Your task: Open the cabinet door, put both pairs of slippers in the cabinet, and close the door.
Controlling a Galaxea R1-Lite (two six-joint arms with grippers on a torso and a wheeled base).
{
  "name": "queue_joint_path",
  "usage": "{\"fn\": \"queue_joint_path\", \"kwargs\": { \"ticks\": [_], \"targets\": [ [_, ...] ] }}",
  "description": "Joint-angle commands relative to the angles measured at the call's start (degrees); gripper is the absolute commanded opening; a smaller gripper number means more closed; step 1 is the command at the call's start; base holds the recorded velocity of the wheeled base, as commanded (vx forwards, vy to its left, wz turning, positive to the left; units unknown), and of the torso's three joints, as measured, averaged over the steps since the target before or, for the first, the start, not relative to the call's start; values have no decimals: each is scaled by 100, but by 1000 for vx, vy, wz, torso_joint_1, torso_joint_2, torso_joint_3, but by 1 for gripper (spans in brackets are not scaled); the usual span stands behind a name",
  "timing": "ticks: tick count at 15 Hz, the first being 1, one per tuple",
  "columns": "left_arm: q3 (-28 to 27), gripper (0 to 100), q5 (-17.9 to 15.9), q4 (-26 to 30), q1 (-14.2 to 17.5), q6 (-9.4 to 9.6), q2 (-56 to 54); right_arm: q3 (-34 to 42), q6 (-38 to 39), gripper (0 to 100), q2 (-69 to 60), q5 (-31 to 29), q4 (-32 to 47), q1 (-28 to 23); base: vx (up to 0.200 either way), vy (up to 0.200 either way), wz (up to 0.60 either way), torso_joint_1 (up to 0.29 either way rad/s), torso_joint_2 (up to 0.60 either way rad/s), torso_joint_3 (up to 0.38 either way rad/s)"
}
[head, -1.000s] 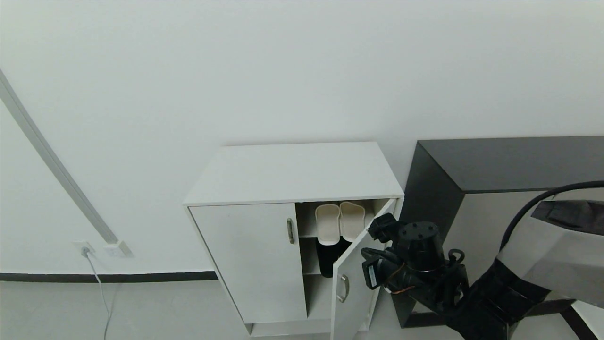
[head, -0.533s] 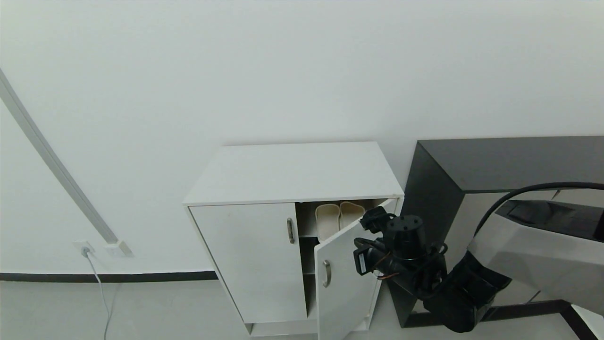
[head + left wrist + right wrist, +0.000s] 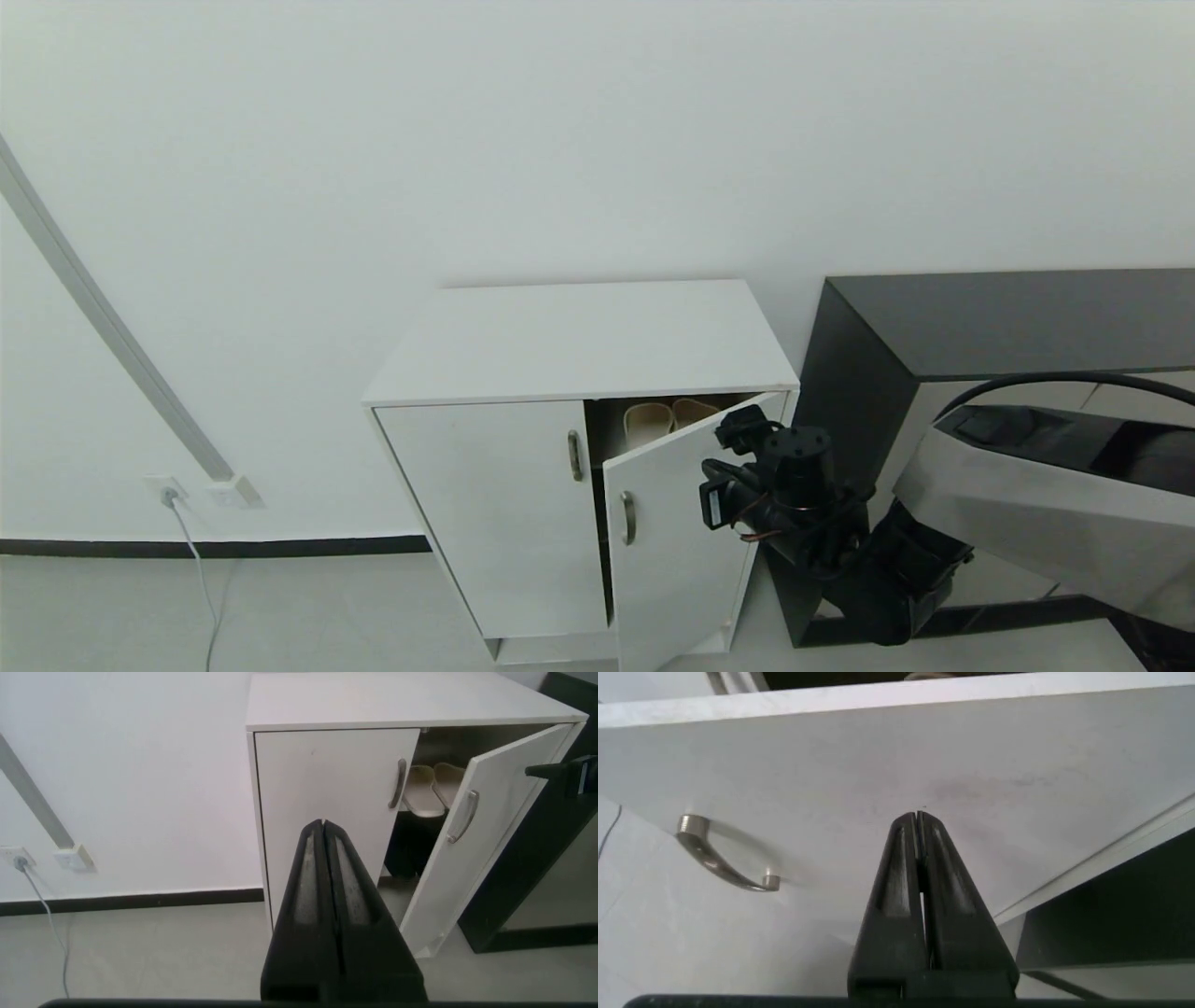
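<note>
Head view | left jaws together | right jaws together, against ajar white flat-panel cabinet door (image 3: 672, 551) | risk: you slide off, or beige slippers (image 3: 665, 416) jam it.

The cabinet door (image 3: 674, 532) hides most of the beige slippers (image 3: 647, 423).

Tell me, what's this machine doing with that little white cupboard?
The robot's right gripper, shut, rests against the outside of the white two-door cabinet's right-hand door. The door has swung most of the way closed over the last second but is still ajar. A pair of beige slippers sits high up inside. The left gripper, also shut and empty, hangs back in front of the cabinet.
</note>
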Motion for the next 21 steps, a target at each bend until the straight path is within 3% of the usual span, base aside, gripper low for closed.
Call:
{"fn": "queue_joint_path", "kwargs": {
  "ticks": [1,21],
  "targets": [
    [0,0,4,0,1,2,7,-44,2,0,118,-2,-87,-30,0,0,0,0,0,0],
    [0,0,-23,0,1,11,7,-1696,-60,0,866,16,-43,-329,0,0,0,0,0,0]
  ]
}}
